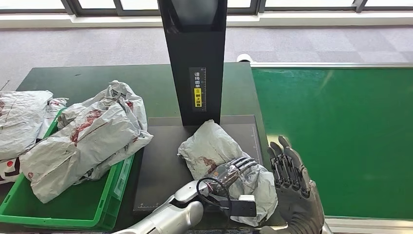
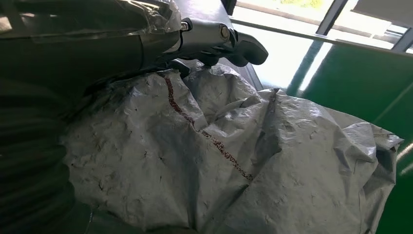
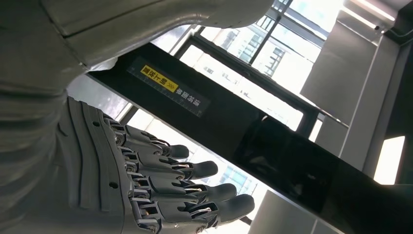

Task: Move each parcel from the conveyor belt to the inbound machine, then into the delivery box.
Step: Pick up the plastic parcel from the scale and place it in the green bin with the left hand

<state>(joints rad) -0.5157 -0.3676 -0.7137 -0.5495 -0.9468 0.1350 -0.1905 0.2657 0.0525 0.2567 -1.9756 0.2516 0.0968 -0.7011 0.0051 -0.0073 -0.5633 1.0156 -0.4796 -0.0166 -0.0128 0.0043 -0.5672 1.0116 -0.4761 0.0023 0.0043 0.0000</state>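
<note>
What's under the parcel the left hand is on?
The parcel lies on the dark platform of the scanning machine, with the left hand resting on top. The platform directly beneath the parcel is covered, so anything there is hidden.

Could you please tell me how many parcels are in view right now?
4: one on the machine's platform under the left hand, two piled in the green box, one left of it at the frame edge; others may be hidden.

Parcel (image 1: 214, 146) on the machine (image 1: 160, 165) plate, I see.
Grey crumpled bag, red-stained, lying flat beside the green belt (image 1: 341, 136); box (image 1: 73, 204) holds more.
</note>
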